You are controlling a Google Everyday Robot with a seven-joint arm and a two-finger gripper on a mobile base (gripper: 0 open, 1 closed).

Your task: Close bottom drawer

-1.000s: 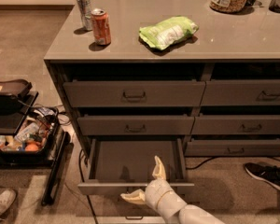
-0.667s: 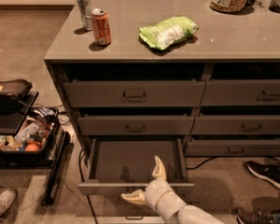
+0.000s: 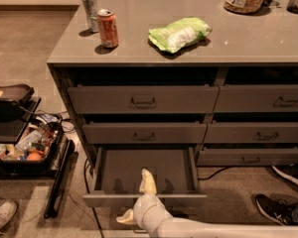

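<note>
Since the earlier frame, the gripper (image 3: pixel 133 196) has shifted toward 9 o'clock along the front of the bottom drawer (image 3: pixel 134 163); the drawer itself shows no visible travel.

Status of task:
1. The bottom drawer, lowest of the left stack, sits at 6 o'clock in the view. It is pulled well out, with its empty floor fully exposed.
2. The gripper is at 6 o'clock, at the middle of the drawer front. Its fingers (image 3: pixel 148 181) are spread apart: one stands upright at the inner side of the front panel, the other points toward 8 o'clock outside it. Nothing is clamped.
3. The drawer handle is hidden behind the gripper.

Remaining: judged from this position, the whole closing stroke toward 12 o'clock is still to be done. The middle drawer (image 3: pixel 144 133) above is shut.
</note>
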